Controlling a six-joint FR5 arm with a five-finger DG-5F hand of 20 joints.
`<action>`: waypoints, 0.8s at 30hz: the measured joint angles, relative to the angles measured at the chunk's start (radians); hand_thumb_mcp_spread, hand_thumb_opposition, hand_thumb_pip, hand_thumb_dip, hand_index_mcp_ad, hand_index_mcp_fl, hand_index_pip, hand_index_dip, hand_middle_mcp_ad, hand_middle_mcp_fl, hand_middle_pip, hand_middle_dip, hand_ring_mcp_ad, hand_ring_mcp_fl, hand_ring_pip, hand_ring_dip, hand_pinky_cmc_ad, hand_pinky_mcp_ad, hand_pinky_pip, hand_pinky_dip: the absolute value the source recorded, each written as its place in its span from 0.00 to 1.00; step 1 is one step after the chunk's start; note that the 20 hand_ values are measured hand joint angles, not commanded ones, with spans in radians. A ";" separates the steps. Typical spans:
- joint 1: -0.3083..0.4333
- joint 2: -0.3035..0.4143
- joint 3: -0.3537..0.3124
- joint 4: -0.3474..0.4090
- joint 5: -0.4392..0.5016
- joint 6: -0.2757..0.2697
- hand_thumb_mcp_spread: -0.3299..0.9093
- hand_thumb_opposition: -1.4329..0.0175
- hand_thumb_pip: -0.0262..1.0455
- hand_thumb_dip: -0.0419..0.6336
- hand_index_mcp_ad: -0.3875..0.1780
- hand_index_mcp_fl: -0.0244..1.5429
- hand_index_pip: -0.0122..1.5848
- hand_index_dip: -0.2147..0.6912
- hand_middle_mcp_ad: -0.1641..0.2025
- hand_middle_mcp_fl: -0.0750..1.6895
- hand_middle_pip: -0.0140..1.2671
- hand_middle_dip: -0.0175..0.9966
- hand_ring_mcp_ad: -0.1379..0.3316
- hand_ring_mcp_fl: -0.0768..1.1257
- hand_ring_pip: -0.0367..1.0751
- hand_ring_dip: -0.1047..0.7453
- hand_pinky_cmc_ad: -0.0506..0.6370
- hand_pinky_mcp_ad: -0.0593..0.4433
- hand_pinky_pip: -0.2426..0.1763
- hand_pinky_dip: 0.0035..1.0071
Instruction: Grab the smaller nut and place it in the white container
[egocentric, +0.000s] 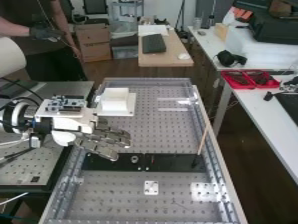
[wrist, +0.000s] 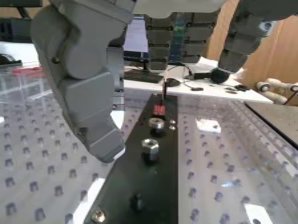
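In the high view the hand (egocentric: 100, 139) is open over the left part of the black bar, its fingers pointing right and slightly down. The bearing (egocentric: 134, 159) stands just beyond the fingertips. The white container (egocentric: 116, 104) is farther back, behind the hand. Relaxed fingers of the hand (wrist: 86, 95) hang above the bar in the wrist view, holding nothing. There the larger nut (wrist: 150, 146) stands on the bar, with the bearing (wrist: 156, 123) beyond it. A small dark piece (wrist: 136, 202) sits closer to the camera; I cannot tell whether it is the smaller nut.
The black bar (egocentric: 173, 162) crosses the perforated plate (egocentric: 113, 192). A thin stick (egocentric: 203, 140) rises near the bar's right end. Metal rails border the plate. A small white block (egocentric: 151, 188) lies in front of the bar, and red trays (egocentric: 249, 79) rest on the side table.
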 joint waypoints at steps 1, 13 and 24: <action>0.004 0.007 0.001 -0.005 -0.003 0.000 0.77 0.36 0.50 0.41 0.19 0.24 0.94 0.35 0.60 0.06 0.13 0.30 0.56 0.06 0.12 0.26 0.56 0.67 0.40 0.18; 0.156 0.076 0.038 -0.096 -0.095 0.008 0.77 0.36 0.50 0.41 0.17 0.25 0.93 0.35 0.61 0.06 0.13 0.30 0.56 0.06 0.12 0.26 0.56 0.67 0.40 0.18; 0.318 0.011 0.113 -0.170 -0.163 0.018 0.77 0.36 0.50 0.41 0.17 0.26 0.92 0.36 0.62 0.07 0.13 0.30 0.55 0.06 0.12 0.26 0.56 0.67 0.40 0.18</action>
